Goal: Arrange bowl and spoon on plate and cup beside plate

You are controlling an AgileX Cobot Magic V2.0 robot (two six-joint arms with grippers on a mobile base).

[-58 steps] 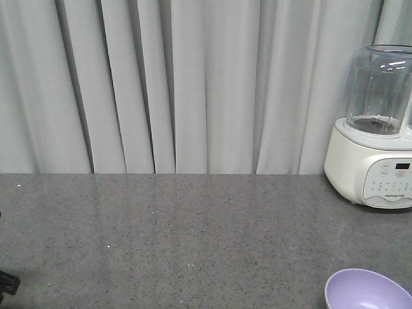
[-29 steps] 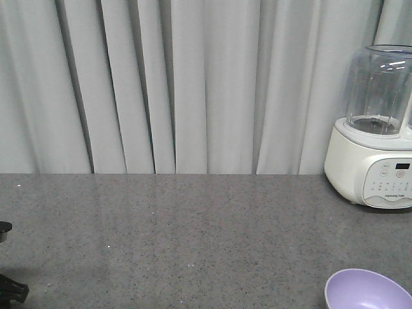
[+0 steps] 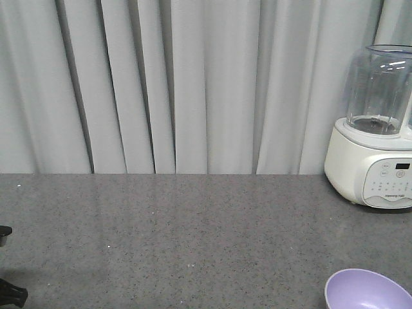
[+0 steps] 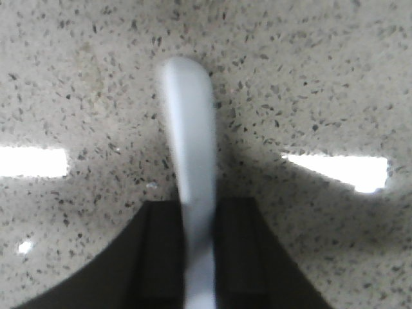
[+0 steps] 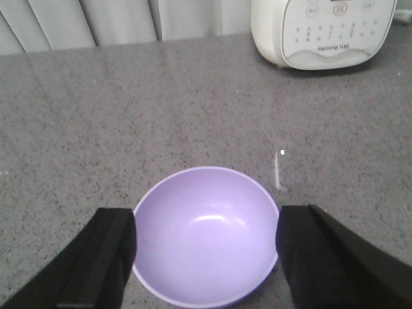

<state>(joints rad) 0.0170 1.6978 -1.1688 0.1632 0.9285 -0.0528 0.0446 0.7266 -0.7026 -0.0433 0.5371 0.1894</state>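
Right wrist view: bowl [image 5: 206, 225] between parted fingers [image 5: 109, 251] of the right hand [image 5: 206, 222].

spoon [image 4: 190, 161] blurred, bowl [image 3: 367, 291] cut by bottom edge, blender [image 3: 376, 129] cropped right

Left wrist view: the spoon [image 4: 190, 161] shows as a pale blue-grey handle, blurred, with its rounded end pointing up the frame. The left gripper [image 4: 197, 207] has its dark fingers [image 4: 161, 251] pressed against the handle on both sides. Below lies a speckled grey counter [image 4: 309, 77]. It carries bright light reflections [image 4: 338, 170] to left and right.
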